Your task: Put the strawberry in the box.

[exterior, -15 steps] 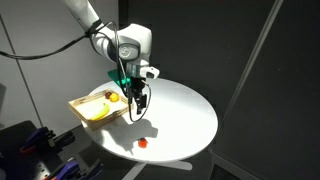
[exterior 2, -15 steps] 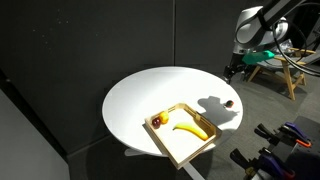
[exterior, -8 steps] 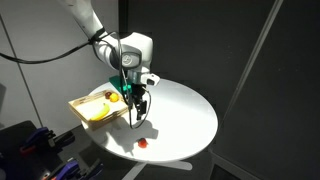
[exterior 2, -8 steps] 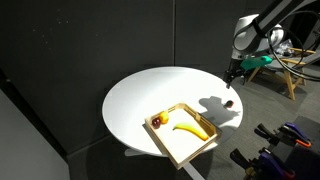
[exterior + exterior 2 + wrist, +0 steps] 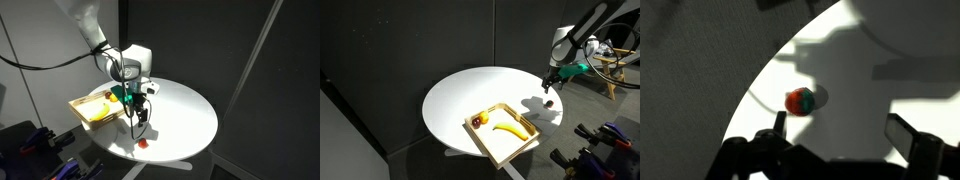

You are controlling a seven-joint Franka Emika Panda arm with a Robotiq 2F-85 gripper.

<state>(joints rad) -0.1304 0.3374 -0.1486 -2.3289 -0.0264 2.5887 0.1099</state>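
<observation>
Strawberry [image 5: 798, 101] rests on table [image 5: 902, 48]; gripper [image 5: 837, 125] hovers above, jaws apart.

A lab setup: dark screens [image 5: 410, 40] around a white round table [image 5: 455, 100], loose cables [image 5: 50, 62]

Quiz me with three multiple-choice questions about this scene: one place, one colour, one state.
1. Where is the strawberry? A in the box; B on the white table; C in the end effector.
2. What colour is the banana in the box? A yellow; B green; C purple.
3. The end effector's jaws are: A shut on the strawberry; B shut empty; C open.
Answers: B, it lies on bare tabletop near the edge; A, it shows yellow in both exterior views; C, the wrist view shows the fingers spread apart, strawberry untouched.
</observation>
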